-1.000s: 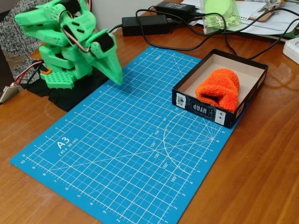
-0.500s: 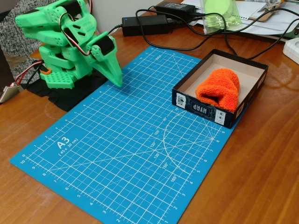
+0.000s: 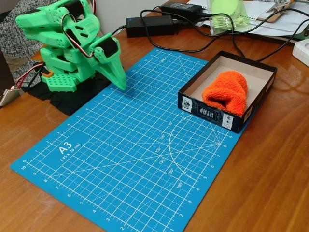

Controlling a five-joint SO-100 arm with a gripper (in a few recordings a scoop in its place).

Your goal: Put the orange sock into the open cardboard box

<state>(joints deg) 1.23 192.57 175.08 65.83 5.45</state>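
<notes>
Orange sock (image 3: 226, 92), navy box (image 3: 212, 114), blue gridded mat (image 3: 120, 154).

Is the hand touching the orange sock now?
Apart. The fixed view shows the hand folded back near the arm's base, with bare blue mat between it and the orange sock.

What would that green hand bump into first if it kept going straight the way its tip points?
Most likely the blue cutting mat: the hand points down with its tip just above the mat's edge by the arm's base. Exact height is hard to judge.

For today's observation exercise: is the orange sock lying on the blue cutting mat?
No, the orange sock lies inside the open cardboard box.
</notes>
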